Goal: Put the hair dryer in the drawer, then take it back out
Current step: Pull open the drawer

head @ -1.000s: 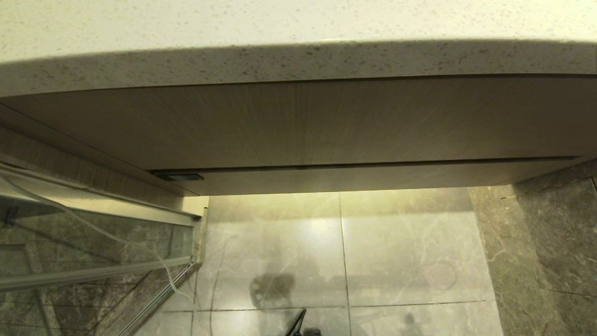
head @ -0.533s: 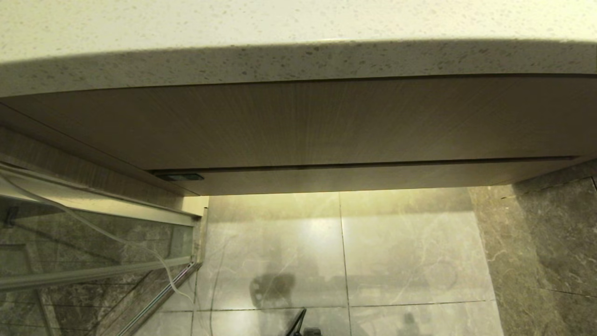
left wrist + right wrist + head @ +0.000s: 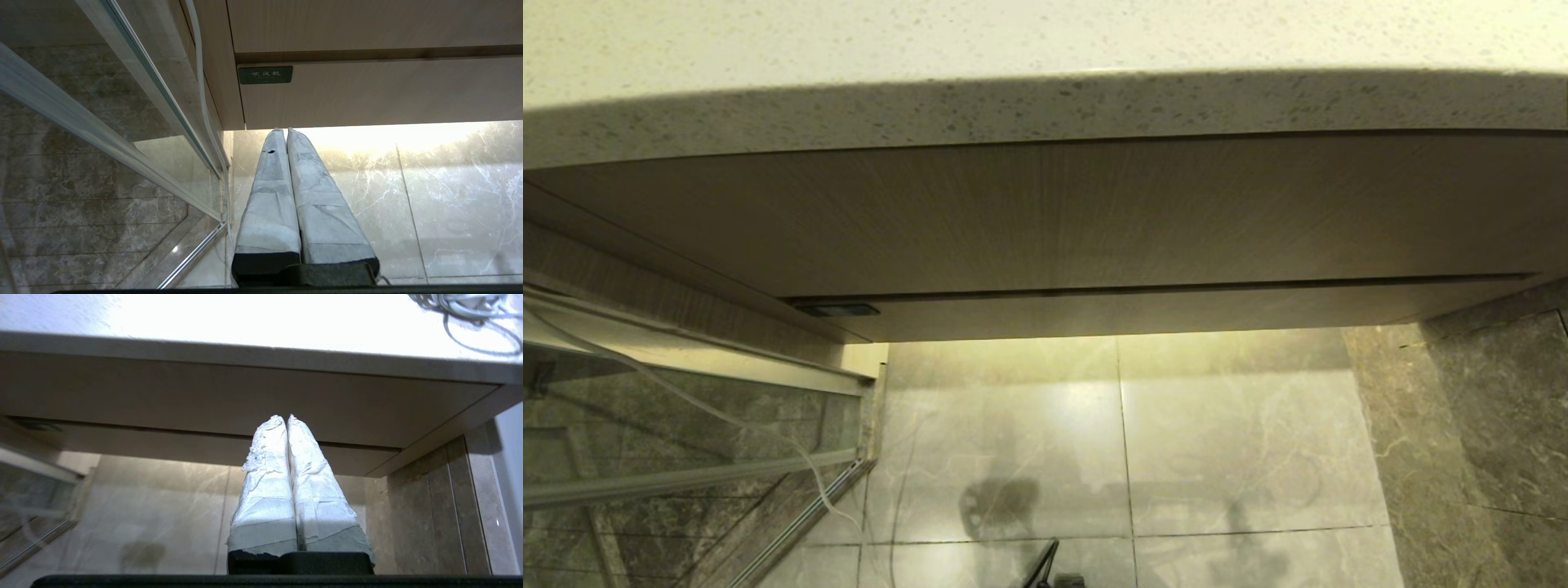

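The drawer (image 3: 1176,311) is pushed in: its narrow wood-grain front runs under the taller panel (image 3: 1054,212), below the speckled countertop (image 3: 1013,41). Neither gripper shows in the head view. My left gripper (image 3: 284,130) is shut and empty, its taped fingers pointing at the lower edge of the drawer (image 3: 367,92) near its left end. My right gripper (image 3: 285,416) is also shut and empty, aimed at the seam above the drawer (image 3: 163,446). A coil of white cord (image 3: 466,304) lies on the countertop; the hair dryer's barrel is out of view.
A glass panel in a metal frame (image 3: 686,425) stands at the left with a white cable (image 3: 727,418) trailing down it. A dark marble wall (image 3: 1486,425) closes the right side. Glossy floor tiles (image 3: 1217,441) lie below. A green label (image 3: 265,75) marks the drawer's left end.
In the head view a faint reflection on the floor tiles at lower right has shifted upward. The drawer and panel stand as before.
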Controlling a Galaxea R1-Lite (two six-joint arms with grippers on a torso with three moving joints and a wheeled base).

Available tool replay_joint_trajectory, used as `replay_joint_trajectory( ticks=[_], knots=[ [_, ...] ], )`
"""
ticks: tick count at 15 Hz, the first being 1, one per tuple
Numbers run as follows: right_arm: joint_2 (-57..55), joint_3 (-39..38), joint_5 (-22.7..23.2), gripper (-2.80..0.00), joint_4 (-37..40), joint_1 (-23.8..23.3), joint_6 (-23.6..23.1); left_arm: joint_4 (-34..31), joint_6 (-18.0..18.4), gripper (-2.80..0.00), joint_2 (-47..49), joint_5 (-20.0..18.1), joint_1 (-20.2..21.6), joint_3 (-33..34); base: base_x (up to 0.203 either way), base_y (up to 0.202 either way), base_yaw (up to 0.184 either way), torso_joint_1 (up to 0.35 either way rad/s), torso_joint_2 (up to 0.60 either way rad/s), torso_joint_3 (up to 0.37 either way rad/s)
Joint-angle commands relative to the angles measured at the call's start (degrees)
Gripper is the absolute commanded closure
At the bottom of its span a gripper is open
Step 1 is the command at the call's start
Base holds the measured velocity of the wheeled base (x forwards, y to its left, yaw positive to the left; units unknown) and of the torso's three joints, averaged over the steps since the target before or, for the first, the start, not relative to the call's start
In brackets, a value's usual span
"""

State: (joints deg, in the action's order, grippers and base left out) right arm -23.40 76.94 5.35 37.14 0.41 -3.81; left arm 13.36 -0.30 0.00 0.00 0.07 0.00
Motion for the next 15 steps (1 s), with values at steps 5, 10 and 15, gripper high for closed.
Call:
replay_joint_trajectory(
  ticks=[5, 10, 15],
  knots=[
    [-21.73, 29.23, 21.07, 0.0, 49.65, 5.83, -4.19, 0.09, -0.05, 0.0, 0.0, 0.0, 0.01, 2.29, 0.0, 0.0, 0.0, 0.0, 0.0, 0.0],
    [-20.0, 24.38, 30.64, 0.0, 50.53, 8.67, -10.59, 0.09, -0.04, 0.0, 0.0, 0.0, 0.01, 2.29, 0.0, 0.0, 0.0, 0.0, 0.0, 0.0],
    [-20.06, 9.05, 9.44, 0.0, 50.53, 7.69, -24.07, 0.09, -0.05, 0.0, 0.0, 0.0, 0.01, 2.29, 0.0, 0.0, 0.0, 0.0, 0.0, 0.0]
  ],
)
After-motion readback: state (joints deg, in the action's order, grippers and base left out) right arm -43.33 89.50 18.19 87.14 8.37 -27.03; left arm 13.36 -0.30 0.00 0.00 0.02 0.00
